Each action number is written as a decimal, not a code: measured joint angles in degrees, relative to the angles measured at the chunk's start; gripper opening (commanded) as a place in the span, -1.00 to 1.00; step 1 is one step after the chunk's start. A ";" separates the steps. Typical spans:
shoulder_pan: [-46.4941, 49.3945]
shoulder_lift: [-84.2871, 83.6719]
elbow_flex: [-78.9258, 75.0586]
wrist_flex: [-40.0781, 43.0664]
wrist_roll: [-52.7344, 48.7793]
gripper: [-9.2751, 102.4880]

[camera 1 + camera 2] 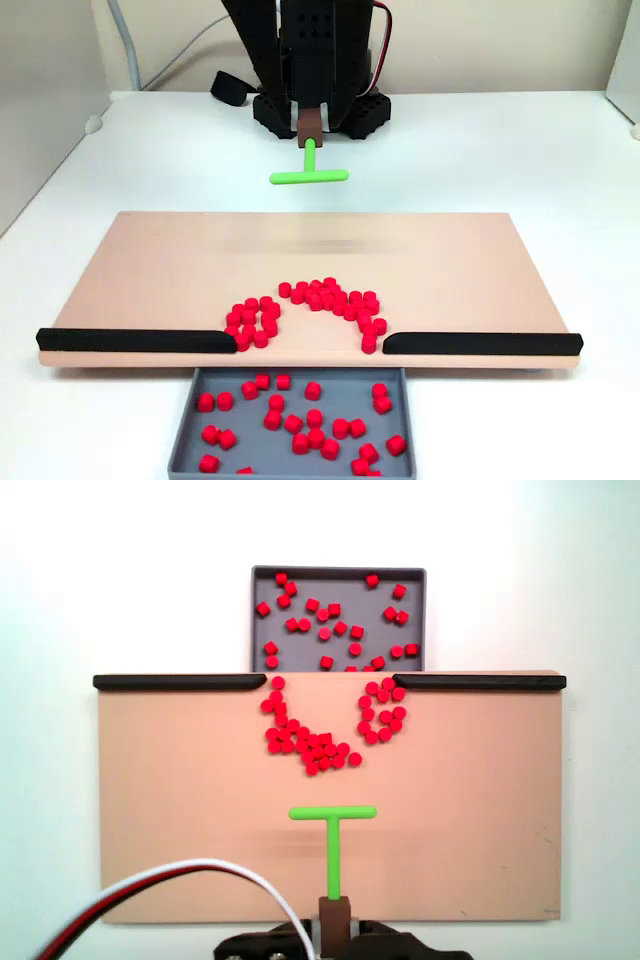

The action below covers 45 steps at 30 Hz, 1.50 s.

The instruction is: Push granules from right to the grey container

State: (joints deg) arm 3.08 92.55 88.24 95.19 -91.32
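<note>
Red granules (310, 300) arced on board, more in grey container (262, 630), jaws pinching green pusher (332, 840)

Both fixed views: bright, even, diffuse illumination. The white table (600, 780) is overexposed to near-featureless white in a fixed view, its upper area washed out. Shadows are soft and faint, showing as a thin dark band under the tan board (150, 270) front edge. A faint horizontal smear of shadow lies on part of the board. Both views are slightly soft, with no marked edge distortion
</note>
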 measured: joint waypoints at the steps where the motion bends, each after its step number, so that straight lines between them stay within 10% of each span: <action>1: 0.00 0.00 0.00 0.00 0.00 -0.84; 45: 0.18 -0.09 0.00 0.00 -1.85 -0.84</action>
State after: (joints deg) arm 3.25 92.46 88.24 95.19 -93.16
